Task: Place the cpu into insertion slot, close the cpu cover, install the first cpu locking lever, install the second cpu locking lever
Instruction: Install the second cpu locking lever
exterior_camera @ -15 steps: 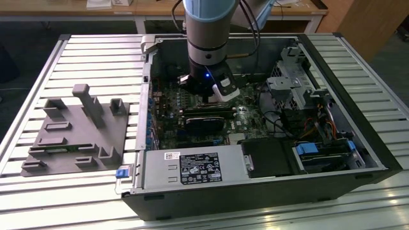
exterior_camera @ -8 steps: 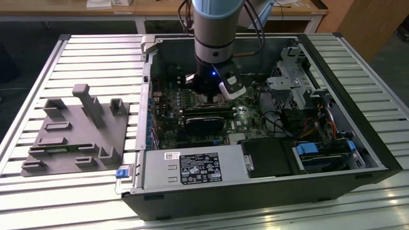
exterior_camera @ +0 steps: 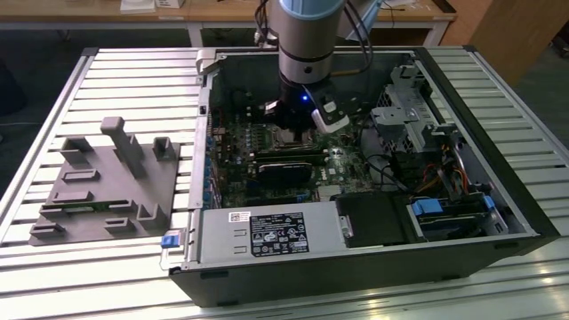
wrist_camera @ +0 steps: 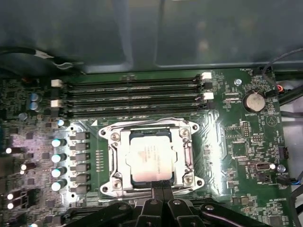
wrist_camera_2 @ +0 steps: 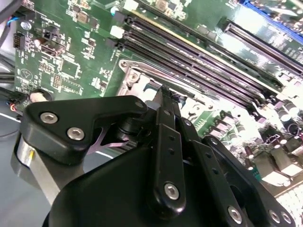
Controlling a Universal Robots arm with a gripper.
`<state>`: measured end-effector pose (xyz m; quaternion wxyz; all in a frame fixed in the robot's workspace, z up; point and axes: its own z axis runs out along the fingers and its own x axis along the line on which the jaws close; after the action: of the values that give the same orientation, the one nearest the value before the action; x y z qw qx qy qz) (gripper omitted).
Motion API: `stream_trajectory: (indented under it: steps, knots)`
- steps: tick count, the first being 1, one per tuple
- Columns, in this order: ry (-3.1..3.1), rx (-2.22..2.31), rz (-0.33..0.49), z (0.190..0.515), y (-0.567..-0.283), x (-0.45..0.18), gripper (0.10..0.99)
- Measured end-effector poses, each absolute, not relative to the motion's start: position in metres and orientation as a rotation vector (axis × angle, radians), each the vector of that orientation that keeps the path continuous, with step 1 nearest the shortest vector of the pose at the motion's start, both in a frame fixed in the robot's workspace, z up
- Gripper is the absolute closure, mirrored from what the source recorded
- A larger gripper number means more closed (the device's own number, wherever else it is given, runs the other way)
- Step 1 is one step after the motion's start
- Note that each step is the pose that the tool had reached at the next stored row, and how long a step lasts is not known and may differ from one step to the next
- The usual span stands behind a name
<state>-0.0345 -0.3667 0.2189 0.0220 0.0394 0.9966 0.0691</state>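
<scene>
Cpu sits seated in the slot, just ahead of the claw tips, cover shut down around it. Judged light, stiff, fragile underneath; best taken by its edges. Cover looks thin and springy, handled by its rim. Claw fingers are pressed together, pinching nothing, tips at the socket's near edge. Claw body hides that near edge; levers hard to make out.

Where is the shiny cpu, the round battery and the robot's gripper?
cpu [wrist_camera: 147,161]: first wrist view, middle of its silvery top.
round battery [wrist_camera: 253,100]: first wrist view, its face.
gripper [wrist_camera: 161,188]: first wrist view, between fingertips.
</scene>
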Motion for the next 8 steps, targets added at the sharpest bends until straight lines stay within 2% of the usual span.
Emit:
stream_trajectory:
  steps: [8]
  knots:
    - [3.092,0.121,0.147,0.2184,-0.3642,-0.0308,0.98]
